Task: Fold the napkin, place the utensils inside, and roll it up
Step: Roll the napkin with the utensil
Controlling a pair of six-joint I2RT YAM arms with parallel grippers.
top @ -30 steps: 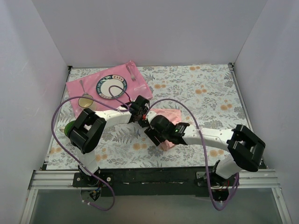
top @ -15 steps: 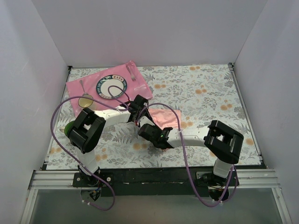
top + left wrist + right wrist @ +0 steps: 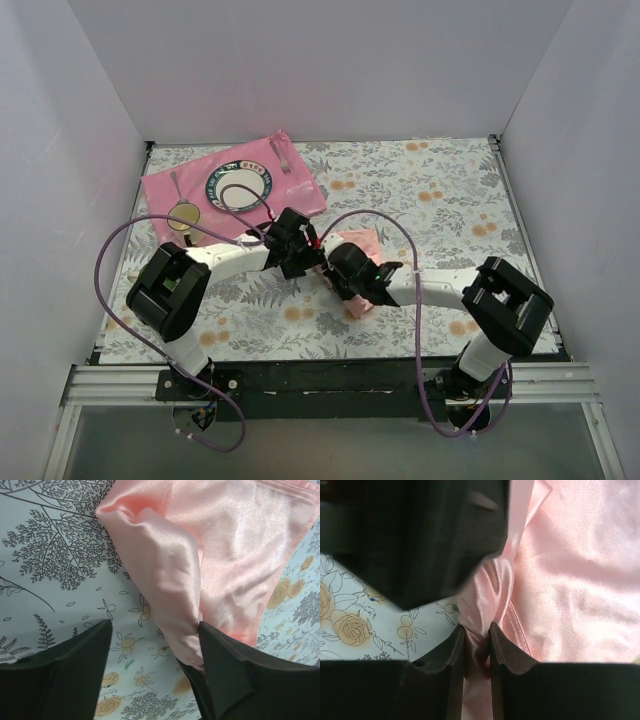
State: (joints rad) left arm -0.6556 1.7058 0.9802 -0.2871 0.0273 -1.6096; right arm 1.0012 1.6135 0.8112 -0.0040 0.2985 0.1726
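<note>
The left gripper (image 3: 155, 630) stands wide, with the flowered surface (image 3: 60, 555) showing between its black fingers (image 3: 65, 675). A puffed fold of the napkin (image 3: 235, 545) rests against the inner face of the finger at 3 o'clock in the left wrist view, and the finger at 9 o'clock is apart from the cloth. From that fold the pale pink, shiny cloth spreads away toward 1 o'clock, its hemmed edge running along the top.

The right gripper (image 3: 476, 640) is narrow, its fingers (image 3: 452, 675) pinching a raised ridge of the napkin (image 3: 580, 580) between them. The rest of the cloth lies toward 3 o'clock in that view, and a blurred black shape fills the corner at 10 o'clock.

From above, the napkin (image 3: 362, 241) lies bunched near the middle of the surface (image 3: 450, 200), partly under the right arm's wrist, with a corner of it (image 3: 360, 308) peeking out at 6 o'clock. The left gripper (image 3: 300, 255) meets the cloth at its 9 o'clock side. The right gripper (image 3: 338, 270) sits just beside it, over the cloth's 8 o'clock part.

A darker pink mat (image 3: 300, 190) lies at 10 o'clock on the surface, well apart from the napkin. It carries a round plate (image 3: 238, 187). A spoon-like utensil (image 3: 176, 186) lies at the plate's 9 o'clock and a slim utensil (image 3: 282, 157) at its 2 o'clock, both too small to tell more.
</note>
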